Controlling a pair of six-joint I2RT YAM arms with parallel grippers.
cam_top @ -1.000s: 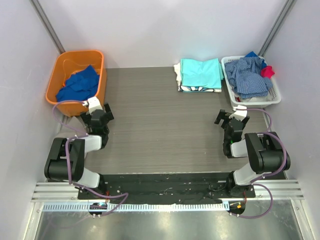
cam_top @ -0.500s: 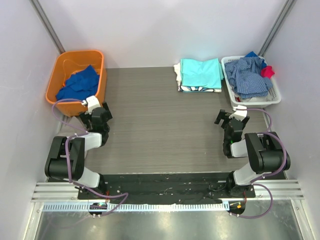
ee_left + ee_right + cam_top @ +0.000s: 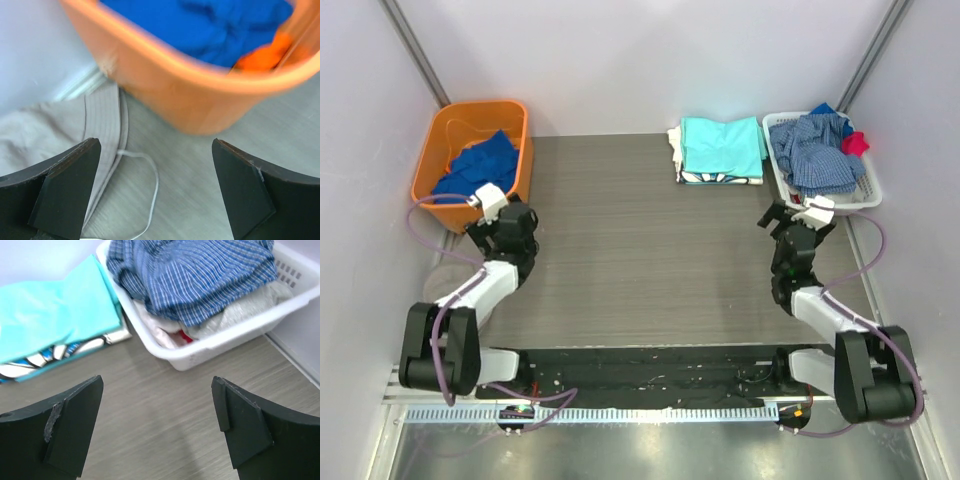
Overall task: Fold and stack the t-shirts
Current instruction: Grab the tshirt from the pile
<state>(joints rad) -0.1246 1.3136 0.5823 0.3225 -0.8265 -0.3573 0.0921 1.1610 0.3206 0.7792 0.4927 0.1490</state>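
In the orange tub (image 3: 470, 106) at far left the royal blue t-shirt (image 3: 475, 168) lies crumpled. It looks light and limp and likely to bunch, so a raised fold or the collar edge seems the best hold. The left tool (image 3: 154, 165) hangs beside the tub, jaws spread, empty. The folded aqua t-shirt (image 3: 722, 145) rests mid-back on the tabletop (image 3: 640, 250). The right tool (image 3: 156, 390) gapes empty before the white basket (image 3: 830, 203).
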